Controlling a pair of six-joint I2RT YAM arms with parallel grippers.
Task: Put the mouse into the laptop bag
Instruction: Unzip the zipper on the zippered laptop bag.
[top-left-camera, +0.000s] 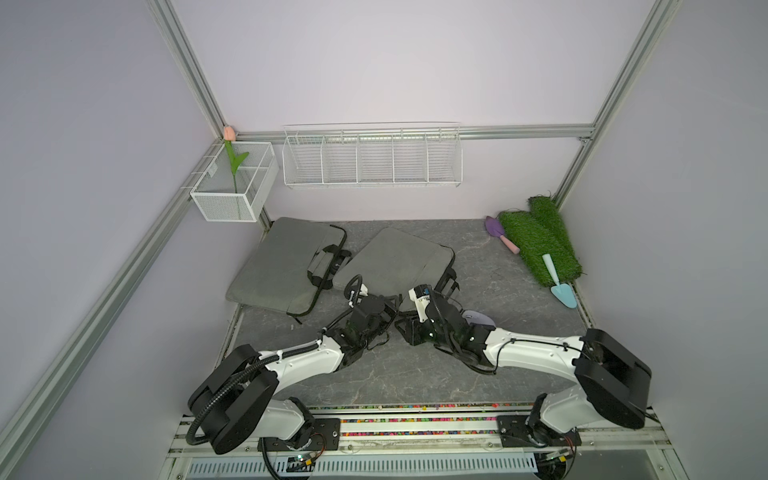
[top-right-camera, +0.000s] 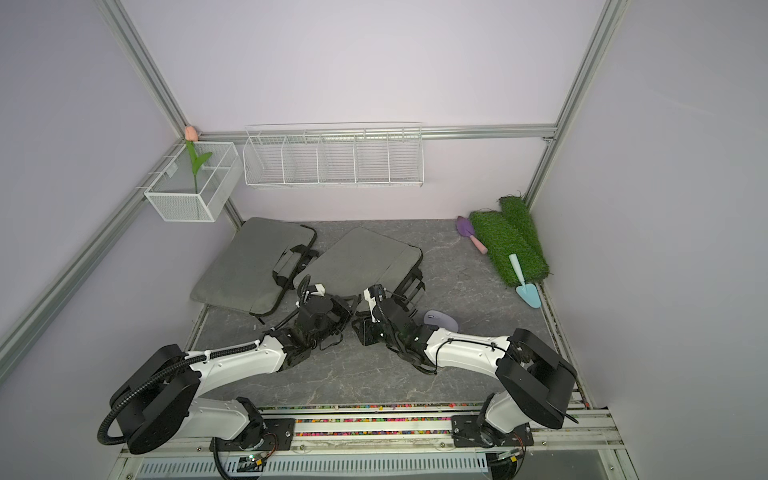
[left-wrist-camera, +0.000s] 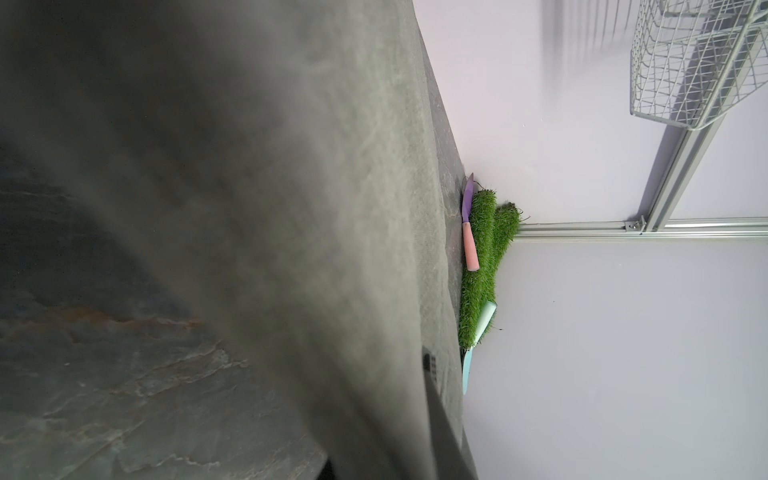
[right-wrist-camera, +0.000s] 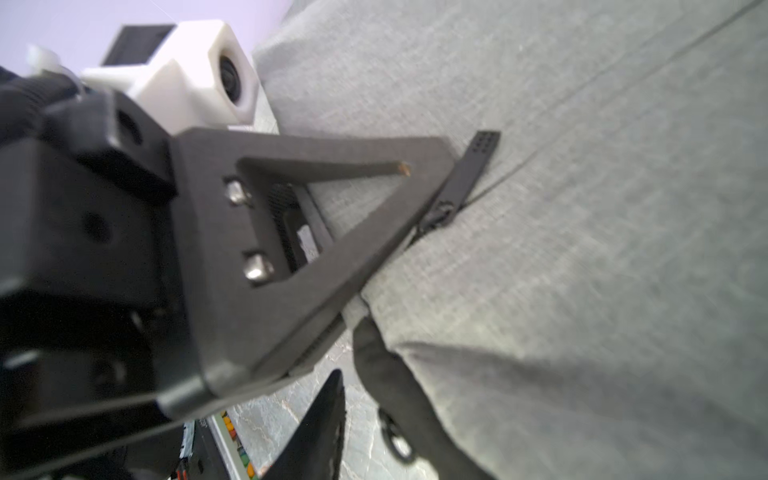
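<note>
Left end effector (right-wrist-camera: 436, 174) clamps narrow on the edge of the laptop bag (top-left-camera: 395, 257). Right end effector (right-wrist-camera: 352, 353) stands beside it, jaws slightly apart. The mouse (top-left-camera: 478, 319) lies on the table (top-left-camera: 519, 299), at 4 o'clock from the bag.

Soft even light, wide-angle bending, blurred wrist close-ups

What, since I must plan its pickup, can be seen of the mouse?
The mouse is small, rounded, pale lilac, smooth like plastic. It lies flat on the dark stone-look table, right of the nearer laptop bag and apart from it. The right arm hides its near end; otherwise it seems to touch only the table.
</note>
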